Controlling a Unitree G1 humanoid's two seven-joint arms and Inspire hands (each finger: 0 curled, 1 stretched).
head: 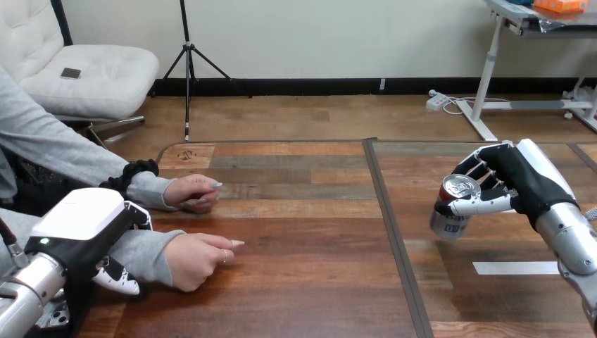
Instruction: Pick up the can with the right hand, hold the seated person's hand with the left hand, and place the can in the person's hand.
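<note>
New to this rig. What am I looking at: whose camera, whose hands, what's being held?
This is one picture, taken from a camera on a humanoid robot's head, looking down across a wooden table. The black-and-white machine parts are the robot's own hands. Its right hand has its fingers curled round a can, which is tilted and apparently clear of the table. Its left hand sits at the sleeve behind a seated person's nearer hand; I cannot tell whether it grips. The person's farther hand rests on the table. A white tape strip lies near the right arm.
</note>
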